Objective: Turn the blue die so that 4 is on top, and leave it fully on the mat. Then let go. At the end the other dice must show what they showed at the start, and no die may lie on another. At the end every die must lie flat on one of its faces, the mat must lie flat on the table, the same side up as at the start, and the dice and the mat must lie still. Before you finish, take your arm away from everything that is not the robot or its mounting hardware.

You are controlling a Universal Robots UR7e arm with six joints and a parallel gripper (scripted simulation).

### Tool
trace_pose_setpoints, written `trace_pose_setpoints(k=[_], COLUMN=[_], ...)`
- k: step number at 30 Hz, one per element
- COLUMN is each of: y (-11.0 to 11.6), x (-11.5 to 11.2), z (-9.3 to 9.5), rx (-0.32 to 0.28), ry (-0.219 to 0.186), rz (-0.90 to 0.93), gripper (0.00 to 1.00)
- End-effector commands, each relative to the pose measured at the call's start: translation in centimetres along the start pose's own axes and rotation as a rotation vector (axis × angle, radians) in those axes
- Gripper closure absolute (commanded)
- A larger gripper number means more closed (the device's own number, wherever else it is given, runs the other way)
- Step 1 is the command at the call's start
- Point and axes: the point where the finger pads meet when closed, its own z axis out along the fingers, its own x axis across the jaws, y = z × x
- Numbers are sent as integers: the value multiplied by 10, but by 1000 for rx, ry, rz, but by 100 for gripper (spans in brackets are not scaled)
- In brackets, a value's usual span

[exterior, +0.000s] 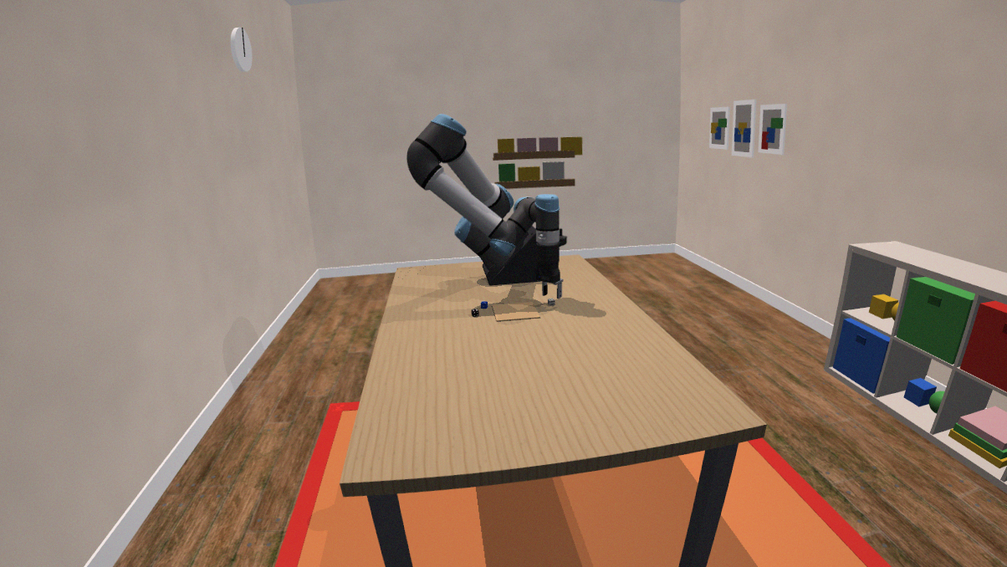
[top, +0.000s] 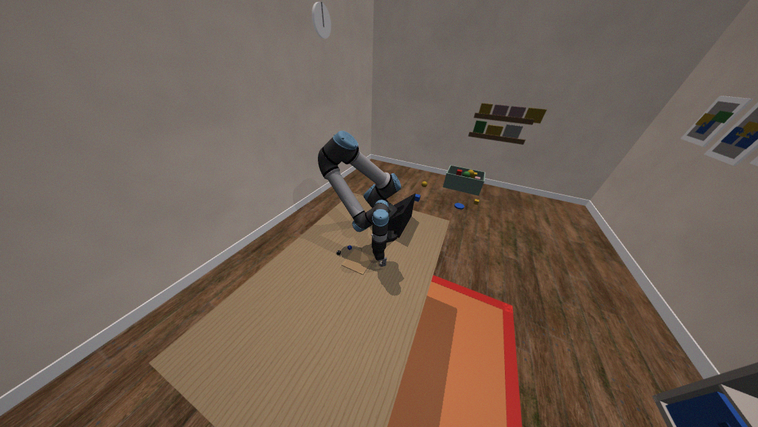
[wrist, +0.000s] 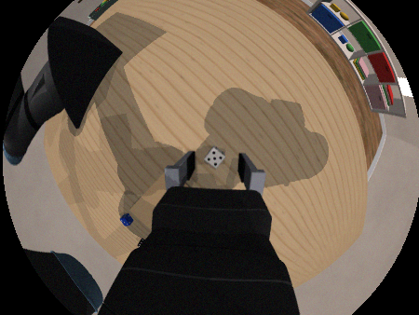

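The blue die [top: 349,247] [exterior: 483,304] [wrist: 127,219] lies on the table, off the mat; its pips are too small to read. The thin tan mat [top: 353,266] [exterior: 518,316] [wrist: 151,201] lies flat, partly hidden by the gripper in the wrist view. The black die [top: 338,252] [exterior: 474,312] [wrist: 141,242] lies near the blue one, mostly hidden in the wrist view. The white die [exterior: 550,302] [wrist: 214,157] lies on the table with 5 on top. My gripper [top: 381,262] [exterior: 552,293] [wrist: 216,160] is open and empty, a little above the white die, beyond the mat's side.
The wooden table [top: 296,329] [exterior: 535,380] [wrist: 186,51] carries everything. A dark slanted block [top: 405,217] [exterior: 518,266] [wrist: 84,70] stands at the arm's base, behind the gripper. The table's right edge is on the white die's side. Shelves and toys stand off the table.
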Motion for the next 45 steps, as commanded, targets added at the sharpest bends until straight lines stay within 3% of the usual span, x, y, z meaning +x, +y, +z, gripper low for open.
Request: trace_pose_setpoints(k=[1, 13, 28, 37, 45], y=[0, 0, 0, 0, 0], x=[2, 2, 2, 1, 1], z=[-1, -18, -88, -109, -112], rx=[-1, -1, -1, -1, -1], ry=[3, 3, 3, 3, 3], rz=[0, 0, 0, 0, 0], gripper=[0, 0, 0, 0, 0])
